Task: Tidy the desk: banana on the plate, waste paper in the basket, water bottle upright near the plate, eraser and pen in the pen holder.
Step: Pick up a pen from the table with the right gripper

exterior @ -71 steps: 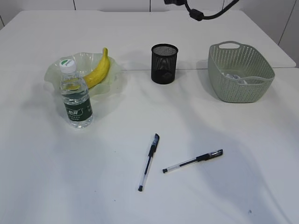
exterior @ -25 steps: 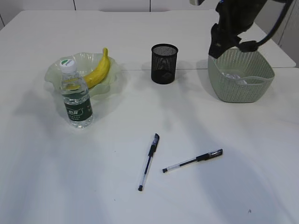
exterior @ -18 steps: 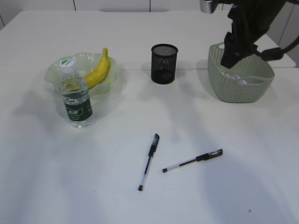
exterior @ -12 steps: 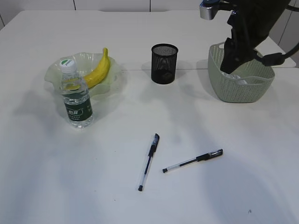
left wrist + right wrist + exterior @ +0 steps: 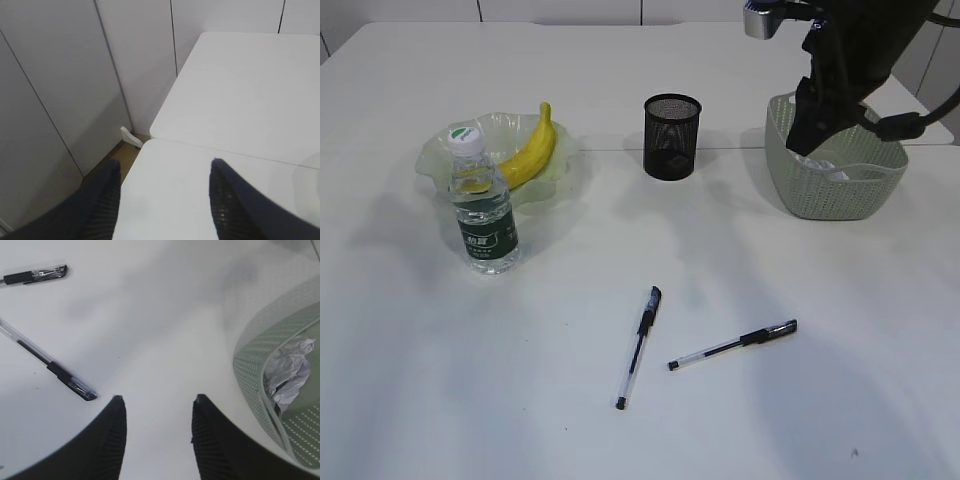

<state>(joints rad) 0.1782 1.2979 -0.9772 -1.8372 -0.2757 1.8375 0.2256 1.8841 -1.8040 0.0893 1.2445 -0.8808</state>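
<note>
Crumpled waste paper (image 5: 289, 374) lies inside the basket (image 5: 255, 356).

Pale grey wall panels (image 5: 60, 75) split by thin dark vertical seams fill the left of the left wrist view. At their foot runs a narrow strip of brownish floor (image 5: 107, 162), and a small white wedge-shaped piece (image 5: 131, 138) lies on it close to the wall. In the exterior view, similar light panels (image 5: 560, 10) with dark seams cross the far top edge.
</note>
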